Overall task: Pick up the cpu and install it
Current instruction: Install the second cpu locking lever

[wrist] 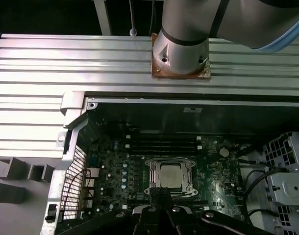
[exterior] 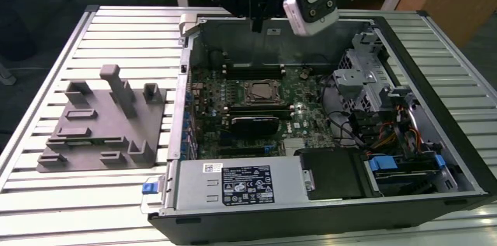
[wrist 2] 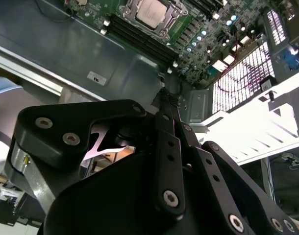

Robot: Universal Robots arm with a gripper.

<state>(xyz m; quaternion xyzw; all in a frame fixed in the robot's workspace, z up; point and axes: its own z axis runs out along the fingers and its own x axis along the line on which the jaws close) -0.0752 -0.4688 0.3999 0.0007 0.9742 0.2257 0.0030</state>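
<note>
The cpu (wrist: 170, 175) is a pale silver square lying flat inside the silver-framed socket on the motherboard of the open computer case (exterior: 186, 71). It also shows in the exterior view as the cpu (exterior: 261, 90) and in the second wrist view as the cpu (wrist 2: 152, 11). My gripper (exterior: 256, 24) hangs above the case's far wall, well above the board and apart from the chip. In both wrist views its black fingers (wrist: 159, 195) meet at a narrow tip (wrist 2: 163, 92), shut with nothing between them.
A grey fixture (exterior: 105, 124) with upright posts stands on the slatted table at the exterior view's left. Inside the case are a power supply (exterior: 233, 182), a drive cage (exterior: 373, 77) and loose cables (exterior: 388, 132). The arm's base (wrist: 181, 44) is bolted beyond the case.
</note>
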